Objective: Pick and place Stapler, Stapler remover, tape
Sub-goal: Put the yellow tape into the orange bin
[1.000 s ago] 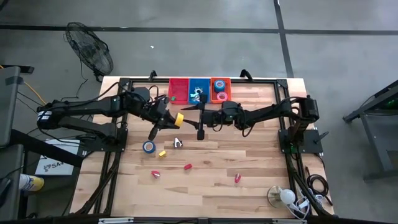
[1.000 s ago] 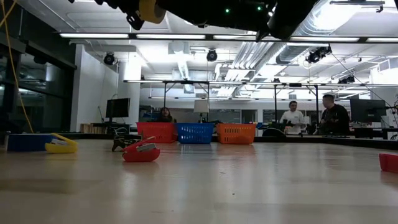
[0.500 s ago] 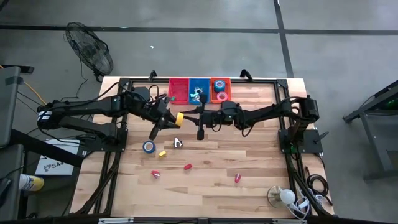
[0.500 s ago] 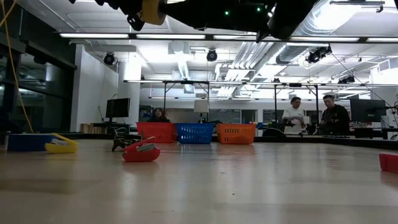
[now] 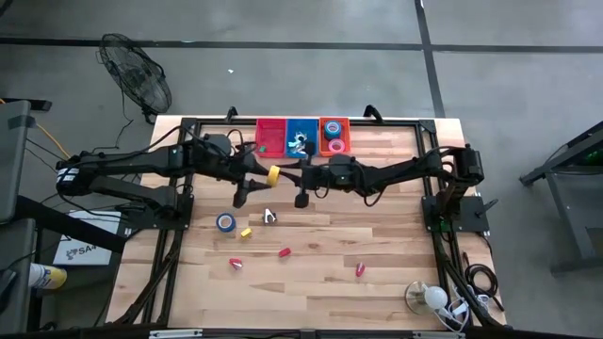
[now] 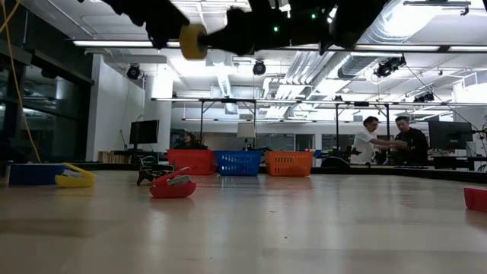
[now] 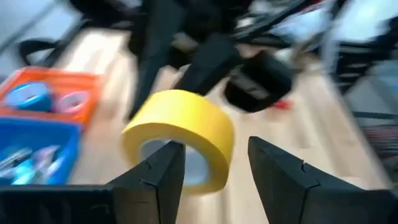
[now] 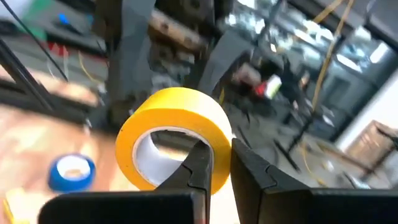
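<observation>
Both arms raised, meeting mid-table; right gripper [image 8: 214, 165] jaws clamped; left gripper [image 7: 214, 165] jaws spread apart.

We counted four tape rolls: a yellow roll [image 5: 273, 173] held up between the arms, a blue roll [image 5: 225, 222] on the table, and blue [image 5: 333, 127] and pink [image 5: 336, 146] rolls inside the orange bin [image 5: 334, 121]. Three bins stood in a row: red [image 5: 270, 137], blue [image 5: 302, 125], orange.
</observation>
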Tool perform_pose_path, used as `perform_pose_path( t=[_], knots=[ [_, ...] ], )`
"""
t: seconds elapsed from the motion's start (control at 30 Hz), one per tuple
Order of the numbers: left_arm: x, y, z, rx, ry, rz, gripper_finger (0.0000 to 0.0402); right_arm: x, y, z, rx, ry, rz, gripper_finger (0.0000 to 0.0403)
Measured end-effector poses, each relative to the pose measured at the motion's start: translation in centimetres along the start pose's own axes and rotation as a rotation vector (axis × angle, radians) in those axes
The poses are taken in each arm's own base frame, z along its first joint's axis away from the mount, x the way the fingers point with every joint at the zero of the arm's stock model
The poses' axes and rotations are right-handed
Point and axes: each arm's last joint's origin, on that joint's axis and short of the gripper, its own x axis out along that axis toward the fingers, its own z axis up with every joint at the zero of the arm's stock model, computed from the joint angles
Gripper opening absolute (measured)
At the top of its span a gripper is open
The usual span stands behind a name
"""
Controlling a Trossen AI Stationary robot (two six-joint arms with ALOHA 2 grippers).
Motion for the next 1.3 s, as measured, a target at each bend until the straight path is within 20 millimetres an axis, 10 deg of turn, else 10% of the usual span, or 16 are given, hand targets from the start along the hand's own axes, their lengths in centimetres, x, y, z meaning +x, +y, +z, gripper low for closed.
perform_pose_path(
  t=[0.4, 0.9, 1.3],
  knots=[
    [-0.3, 1.1, -1.2, 0.003, 0.12, 0.397, 0.0174, -0.4, -1.3, -3.5, -0.056, 0.397, -0.213, 0.0028],
    [-1.1, 1.8, -2.9, 0.025, 0.289, 0.687, 0.0175, -3.3, -12.1, -11.1, 0.162, 0.847, -0.39, 0.0028],
    [-1.3, 1.8, -3.4, -0.067, 0.312, 0.705, 0.0175, -5.1, -17.5, -9.9, 0.392, 1.108, -0.322, 0.0028]
  ],
)
